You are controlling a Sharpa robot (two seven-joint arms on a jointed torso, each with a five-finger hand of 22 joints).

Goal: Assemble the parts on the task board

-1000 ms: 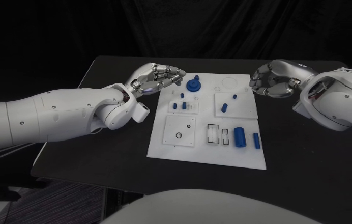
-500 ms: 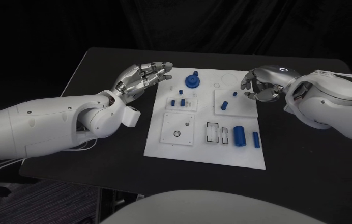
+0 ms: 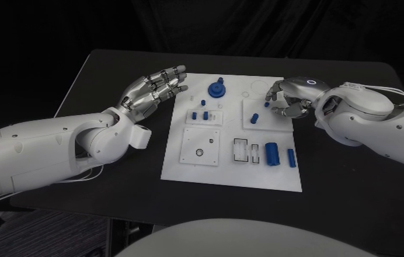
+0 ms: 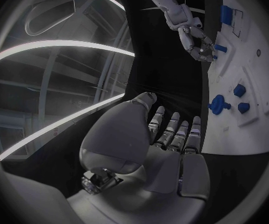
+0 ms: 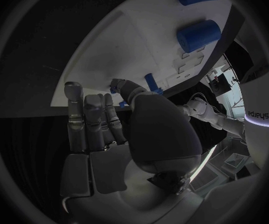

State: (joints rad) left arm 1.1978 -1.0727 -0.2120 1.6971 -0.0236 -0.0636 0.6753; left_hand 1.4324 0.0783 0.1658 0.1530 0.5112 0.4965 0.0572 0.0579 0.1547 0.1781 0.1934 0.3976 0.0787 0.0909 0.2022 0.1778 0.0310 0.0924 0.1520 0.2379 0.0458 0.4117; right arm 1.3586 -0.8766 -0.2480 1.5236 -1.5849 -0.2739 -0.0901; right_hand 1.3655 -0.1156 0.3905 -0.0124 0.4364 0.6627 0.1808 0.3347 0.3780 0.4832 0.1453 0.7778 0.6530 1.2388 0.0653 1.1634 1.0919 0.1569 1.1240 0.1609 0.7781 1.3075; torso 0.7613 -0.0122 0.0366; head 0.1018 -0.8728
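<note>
Right robot hand (image 3: 282,98) has moved in over the task board (image 3: 232,169) on the tabletop (image 3: 110,76), fingers curled, possibly touching a small blue part (image 3: 267,104). Left robot hand (image 3: 154,90) now spread, empty, beside board.

matte black rectangular table (image 3: 110,82) — flat, dark top | black cloth backdrop (image 3: 253,11) — hangs in folds behind it

Left hand (image 3: 154,90) left of centre, fingers spread, holding nothing, right hand (image 3: 283,98) right of centre, fingers curled, grip unclear
</note>
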